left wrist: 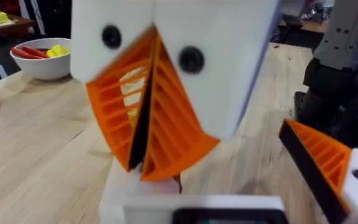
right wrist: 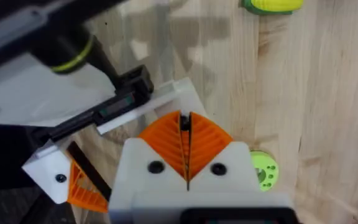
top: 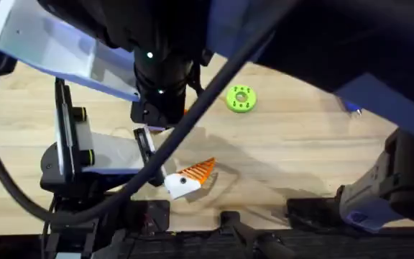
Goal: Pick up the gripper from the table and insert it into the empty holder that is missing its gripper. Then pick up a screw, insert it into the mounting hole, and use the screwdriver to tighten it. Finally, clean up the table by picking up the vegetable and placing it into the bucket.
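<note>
My right gripper point(right wrist: 185, 146) is shut, with a thin black-edged orange piece, apparently the gripper point(left wrist: 138, 140), pinched between its orange ribbed pads. In the left wrist view this right gripper point(left wrist: 143, 149) hangs tips down just above the white holder point(left wrist: 120, 186). My left gripper point(left wrist: 229, 180) is open; its other finger point(left wrist: 319, 158) carries an orange tip. From overhead that white and orange finger point(top: 189, 176) lies low over the table point(top: 293, 151), and the right arm point(top: 160, 72) looms dark and blurred above it. The yellow and green vegetable point(right wrist: 272, 5) lies on the wood farther off.
A green round disc point(top: 241, 99) sits on the table beyond the grippers, also in the right wrist view as the disc point(right wrist: 263, 171). A white bowl point(left wrist: 42, 62) with red and yellow items stands at the table's far side. The right arm's base point(top: 379, 194) is at the lower right.
</note>
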